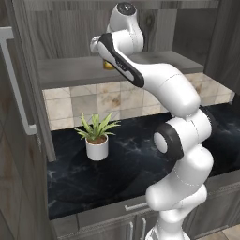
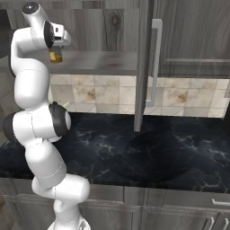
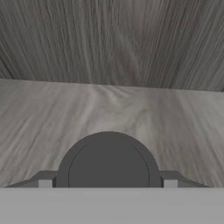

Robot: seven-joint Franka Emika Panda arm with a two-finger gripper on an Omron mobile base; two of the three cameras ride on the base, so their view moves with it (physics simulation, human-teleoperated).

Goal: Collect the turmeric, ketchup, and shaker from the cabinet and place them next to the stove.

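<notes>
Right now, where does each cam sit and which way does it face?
Left base: behind-left of the arm, facing cabinet shelf, plant, counter.
Right base: behind-right, same shelf, open door; arm at left.
Hand: on the gripper, looking down on the turmeric lid; fingertips flank it.
Both base views share the turmeric.

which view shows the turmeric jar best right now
The right base view: the small glass turmeric jar with yellow-orange contents stands on the grey cabinet shelf, its side visible under the hand. The hand view shows just its dark grey round lid from above. The left base view gives an orange sliver behind the arm.
</notes>
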